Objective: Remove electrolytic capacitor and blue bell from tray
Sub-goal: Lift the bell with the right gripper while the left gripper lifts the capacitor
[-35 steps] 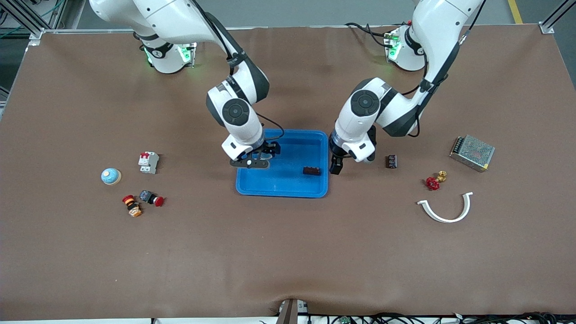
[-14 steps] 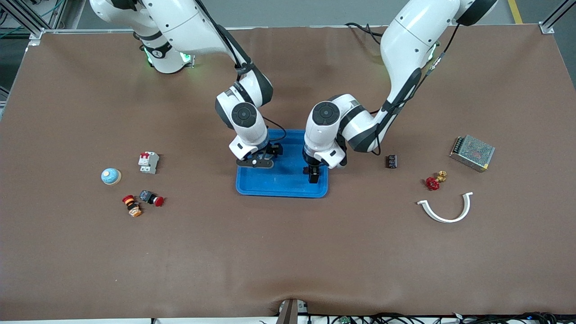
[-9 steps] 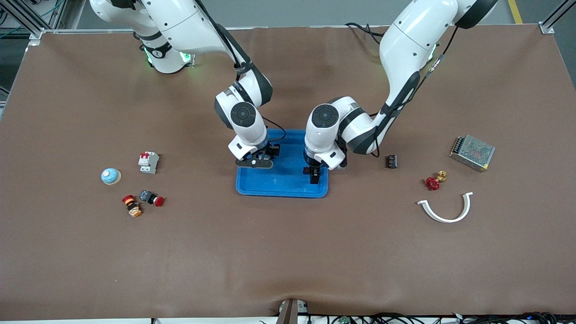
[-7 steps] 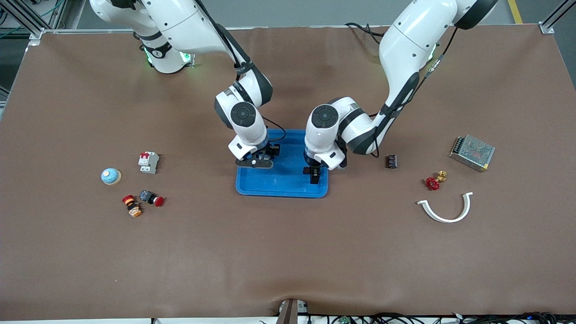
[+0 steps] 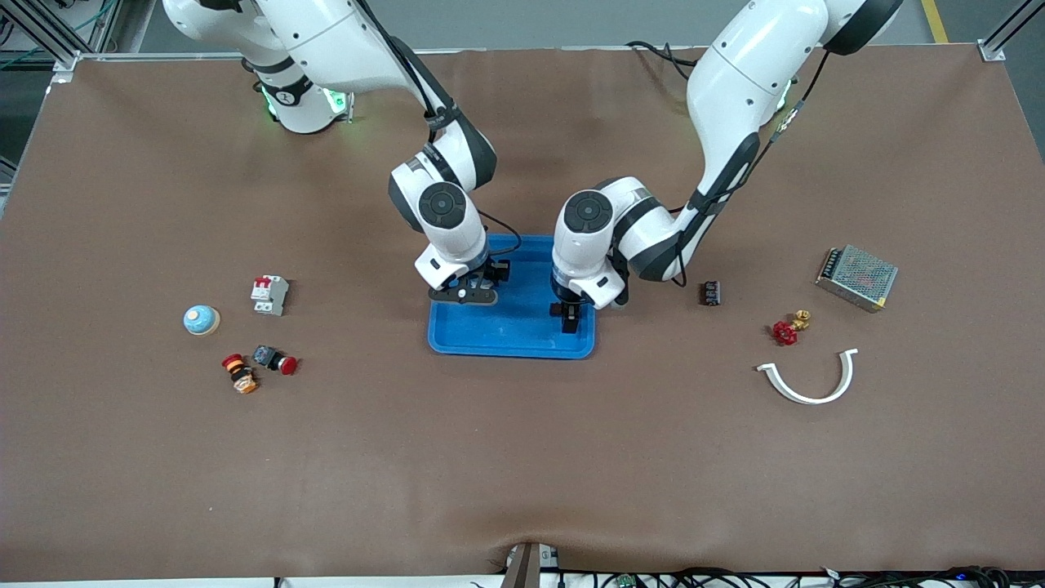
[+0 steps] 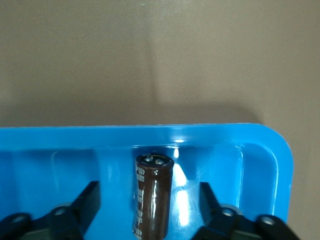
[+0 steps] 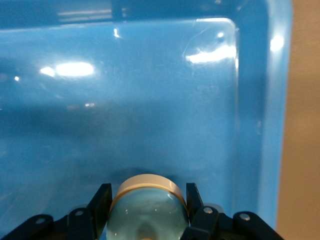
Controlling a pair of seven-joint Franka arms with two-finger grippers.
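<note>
Two things are to come out of the tray (image 5: 506, 347), and judging by how they lie now, neither has left it. The right gripper (image 5: 463, 294) is down inside the tray by the edge toward the right arm's end of the table. In the right wrist view its fingers (image 7: 102, 200) press against both sides of the blue bell (image 7: 147, 210), so that claw is clamped on the bell. I cannot tell whether the bell has lifted off the tray floor. The left gripper (image 5: 569, 318) is low over the tray beside the edge toward the left arm's end, near the corner closer to the front camera. In the left wrist view the electrolytic capacitor (image 6: 152, 195) lies between its fingers (image 6: 87, 202) with a gap showing on each side, so that claw stands apart and grips nothing yet. What seems left is for the left claw to close on the capacitor, then for both arms to lift and carry their pieces out over the rim and set them on the table. A second bell (image 5: 202, 319) and a small dark component (image 5: 712, 292) already sit on the table outside the tray, toward opposite ends.
</note>
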